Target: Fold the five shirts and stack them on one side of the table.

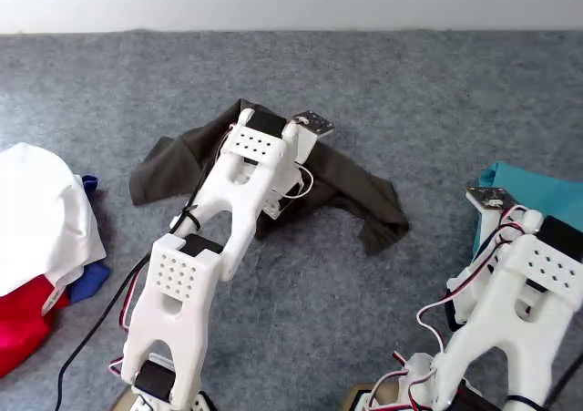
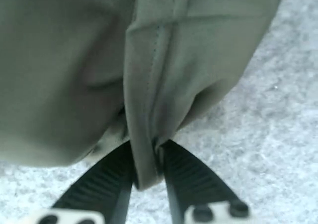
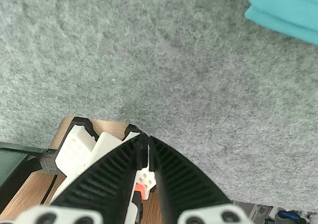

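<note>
A dark olive shirt [image 1: 355,188] lies crumpled at the middle of the grey felt table [image 1: 428,83]. My left arm [image 1: 246,174] stretches over it. In the left wrist view my left gripper [image 2: 146,157] is shut on a hemmed fold of the olive shirt [image 2: 164,60], which hangs a little above the felt. A folded teal shirt [image 1: 547,192] lies at the right edge. My right arm [image 1: 528,283] stands beside it at the front right. My right gripper [image 3: 144,140] is shut with nothing in it, over bare felt, with the teal shirt [image 3: 283,10] farther off.
A loose pile sits at the left edge: a white shirt [image 1: 36,210] on top, a red shirt [image 1: 23,324] and a blue shirt [image 1: 89,279] under it. Bare felt runs along the back and between the two arms. A wooden base [image 3: 30,189] lies under the right arm.
</note>
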Available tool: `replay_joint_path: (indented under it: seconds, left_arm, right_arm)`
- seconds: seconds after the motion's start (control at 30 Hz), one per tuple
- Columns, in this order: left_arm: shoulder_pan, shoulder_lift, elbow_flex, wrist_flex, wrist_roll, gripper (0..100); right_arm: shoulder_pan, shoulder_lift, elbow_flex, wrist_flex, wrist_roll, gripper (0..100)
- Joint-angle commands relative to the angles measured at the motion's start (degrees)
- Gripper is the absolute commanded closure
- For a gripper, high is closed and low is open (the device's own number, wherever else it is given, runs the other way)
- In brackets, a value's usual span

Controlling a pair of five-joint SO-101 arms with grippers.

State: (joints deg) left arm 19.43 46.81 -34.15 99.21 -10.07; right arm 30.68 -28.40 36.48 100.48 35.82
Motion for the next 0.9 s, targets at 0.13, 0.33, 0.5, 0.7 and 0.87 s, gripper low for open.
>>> replay_joint_path:
  seconds: [0.13,0.33,0.5,0.7,0.87]
  left_arm:
    - [0.4,-4.8,-2.2,1.2,1.1,97]
    - [0.1,-8.9,-1.9,1.2,0.8,92]
    - [-0.2,-7.7,-2.2,1.2,0.8,89]
    - [-0.3,-5.5,-1.9,1.2,0.6,98]
    - [-0.4,-4.4,-1.9,1.2,0.6,98]
  right_arm:
    - [-0.5,-1.5,-0.2,1.8,-0.2,99.0]
    - [-0.5,-1.3,-0.2,1.8,-0.1,99.0]
    - [-0.5,-1.4,-0.2,1.8,-0.1,99.0]
    - [-0.5,-1.4,-0.2,1.8,-0.1,99.0]
    - [-0.5,-1.4,-0.2,1.8,-0.1,99.0]
